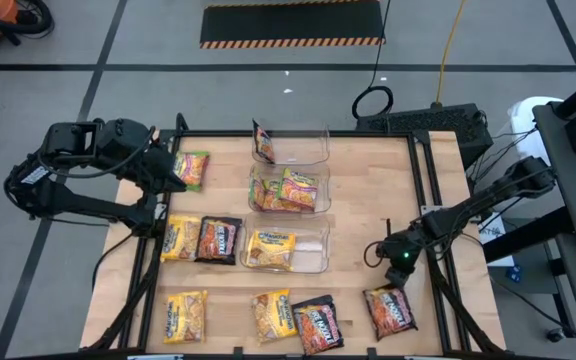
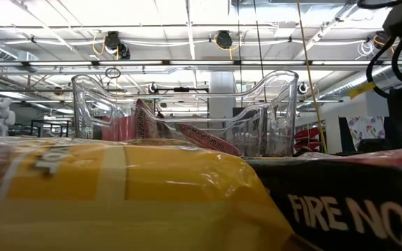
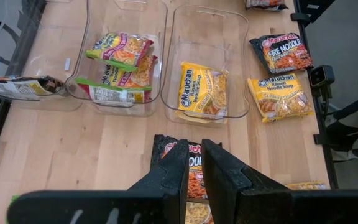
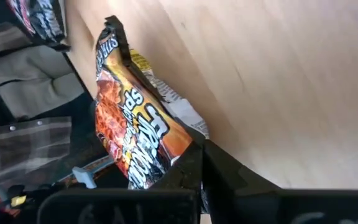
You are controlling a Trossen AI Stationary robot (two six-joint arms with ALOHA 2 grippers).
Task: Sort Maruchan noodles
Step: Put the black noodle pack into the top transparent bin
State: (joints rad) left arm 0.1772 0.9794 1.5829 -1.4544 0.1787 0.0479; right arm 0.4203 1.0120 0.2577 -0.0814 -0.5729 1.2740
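Observation:
Maruchan noodle packets lie around three clear bins in the table's middle. The far bin (image 1: 303, 146) has a dark packet (image 1: 263, 142) leaning against its wall. The middle bin (image 1: 288, 188) holds green-yellow packets, and the near bin (image 1: 313, 250) holds a yellow one (image 1: 270, 248). Loose packets: green (image 1: 192, 170), yellow (image 1: 181, 238), dark (image 1: 218, 240), yellow (image 1: 185, 315), yellow (image 1: 273, 315) and dark (image 1: 316, 323). My right gripper (image 1: 396, 283) is shut on a dark packet (image 1: 390, 312) near the right front. My left gripper (image 3: 195, 168) hovers at the far left, its fingers nearly together around nothing. My right gripper pinches the dark packet by its far short edge (image 4: 180, 154) between its two fingers. The fingers slant down from the table's far side. The held end is tipped up enough that the printed underside (image 4: 176, 109) shows. The packet's other end (image 4: 110, 31) stretches away toward the near edge.
Black frame rails (image 1: 430, 200) run along the table's left and right sides. Bare wood (image 1: 368, 200) lies between the bins and the right rail. In the low view a yellow packet (image 2: 117, 195) and a dark one (image 2: 347, 209) fill the foreground.

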